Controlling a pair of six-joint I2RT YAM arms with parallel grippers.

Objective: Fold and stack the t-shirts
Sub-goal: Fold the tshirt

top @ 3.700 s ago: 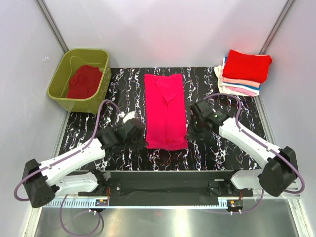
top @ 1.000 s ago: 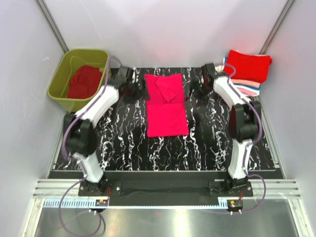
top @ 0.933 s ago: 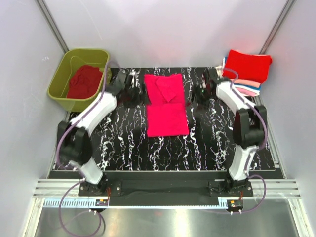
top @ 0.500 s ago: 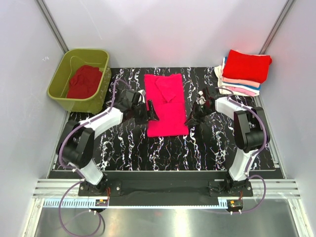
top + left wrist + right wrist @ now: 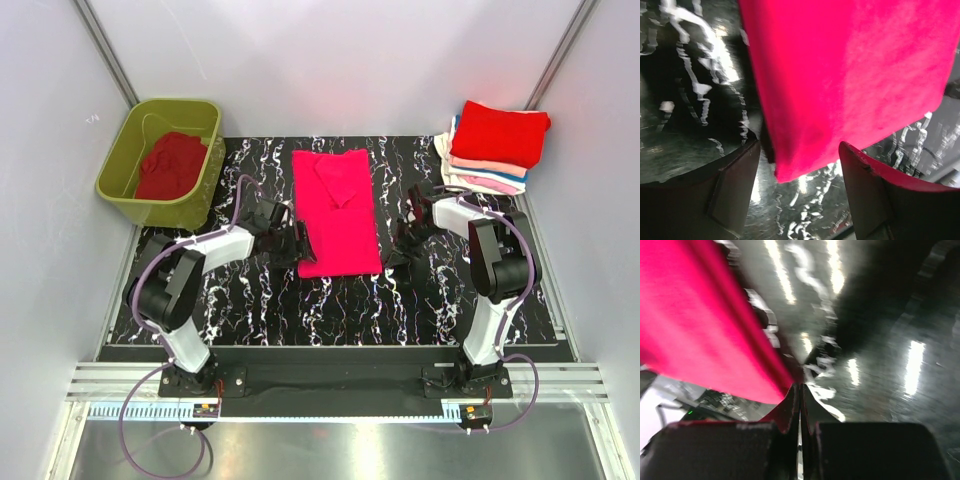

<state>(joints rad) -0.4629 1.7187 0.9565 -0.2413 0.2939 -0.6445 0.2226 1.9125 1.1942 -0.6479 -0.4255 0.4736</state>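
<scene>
At the near hem of the pink tee [image 5: 336, 215], which lies folded into a long strip in the middle of the worktop [image 5: 250, 300], the left end effector [image 5: 799, 150] stands open with the near-left corner between its fingers, not yet pinched. The right end effector [image 5: 800, 390] is closed tight at the near-right corner, though I cannot tell whether it caught any cloth. If it closed beside the hem, a lift would raise one corner only and drag the strip askew. If the left pinches just the top layer, the layers could peel apart. Farther back, the tucked sleeve near the collar may flop open. A crooked fold would sit badly on the stack [image 5: 495, 145] at the far right.
</scene>
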